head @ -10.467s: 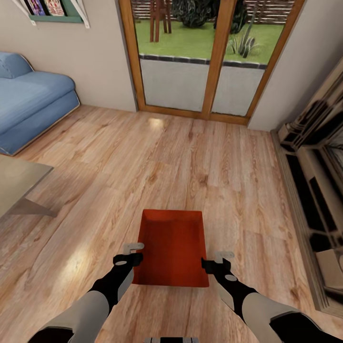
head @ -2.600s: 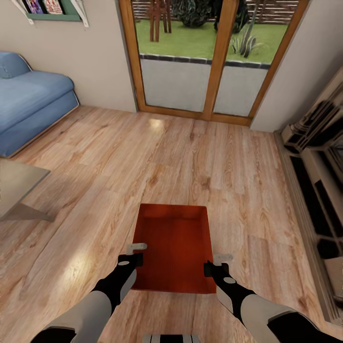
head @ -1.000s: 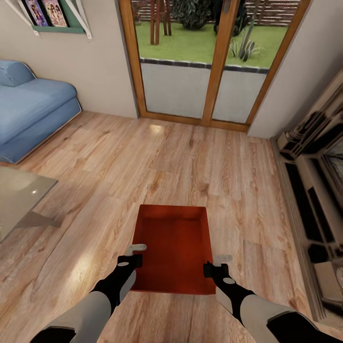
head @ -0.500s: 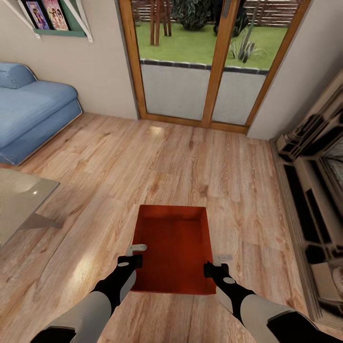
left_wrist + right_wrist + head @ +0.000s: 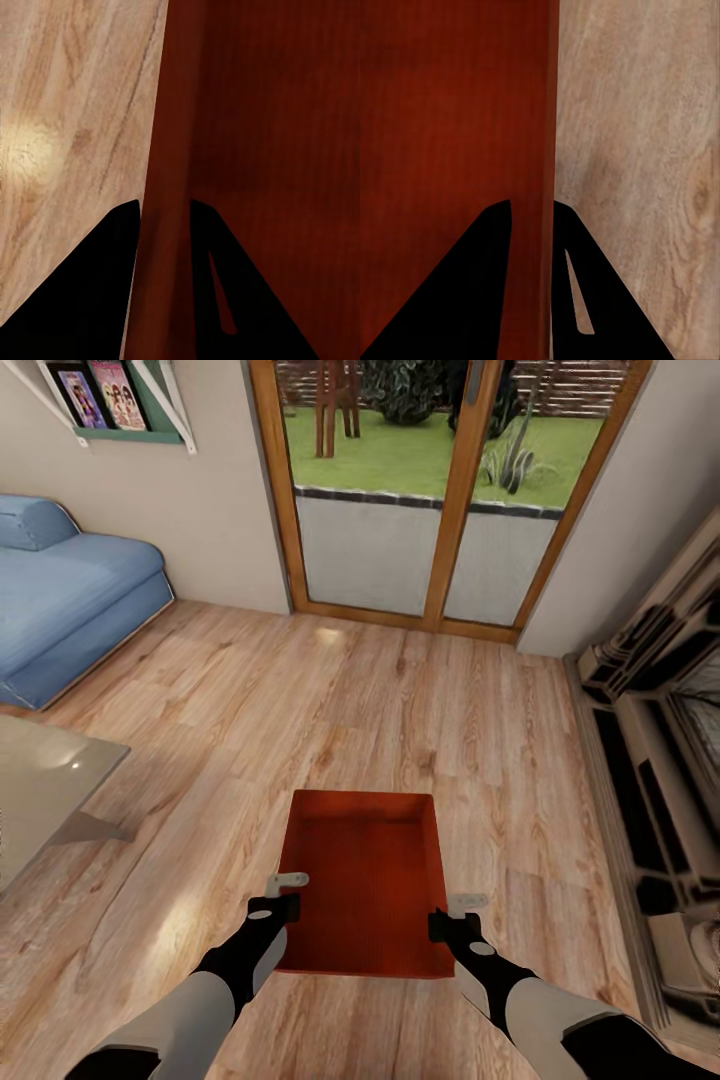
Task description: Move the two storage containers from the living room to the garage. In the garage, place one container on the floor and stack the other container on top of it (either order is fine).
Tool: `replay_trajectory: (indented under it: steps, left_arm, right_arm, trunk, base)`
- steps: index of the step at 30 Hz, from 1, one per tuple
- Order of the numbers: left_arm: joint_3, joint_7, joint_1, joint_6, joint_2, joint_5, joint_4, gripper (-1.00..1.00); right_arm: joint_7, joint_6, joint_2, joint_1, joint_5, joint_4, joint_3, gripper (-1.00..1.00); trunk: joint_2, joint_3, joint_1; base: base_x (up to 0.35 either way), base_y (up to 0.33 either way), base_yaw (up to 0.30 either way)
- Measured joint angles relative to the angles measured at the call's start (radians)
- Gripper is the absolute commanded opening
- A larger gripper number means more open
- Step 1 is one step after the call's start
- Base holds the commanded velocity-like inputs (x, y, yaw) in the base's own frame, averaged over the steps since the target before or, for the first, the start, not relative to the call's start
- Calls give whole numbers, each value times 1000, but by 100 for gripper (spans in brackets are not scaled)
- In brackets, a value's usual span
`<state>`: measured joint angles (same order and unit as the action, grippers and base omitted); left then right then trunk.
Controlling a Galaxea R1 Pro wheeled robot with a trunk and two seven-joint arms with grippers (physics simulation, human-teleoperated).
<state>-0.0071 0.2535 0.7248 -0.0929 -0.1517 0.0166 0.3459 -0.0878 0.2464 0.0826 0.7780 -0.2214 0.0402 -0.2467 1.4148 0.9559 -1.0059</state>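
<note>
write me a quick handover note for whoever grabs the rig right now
Left claw: shut on the left wall of the orange-red rectangular open-topped storage container.
Right claw: shut on its right wall.
Container sits between both arms over the light wood plank floor, facing the wood-framed glass doors.
Done: one container gripped.
Left: take it to the garage, fetch the second, stack them.

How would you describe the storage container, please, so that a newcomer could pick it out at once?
Find the wood-framed glass doors, then come down the light plank floor towards the robot. The storage container is the open orange-red bin there, the left gripper and right gripper clamping its side walls.
</note>
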Motion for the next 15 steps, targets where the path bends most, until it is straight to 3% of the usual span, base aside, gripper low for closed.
replay_trajectory:
  steps: [15]
  left_arm:
    - [-3,1,0,0,1,5,0,-100]
  right_arm:
    - [1,3,1,0,-4,-3,-2,-100]
  trunk:
    - [-105,-52,58]
  base:
    - [0,0,0]
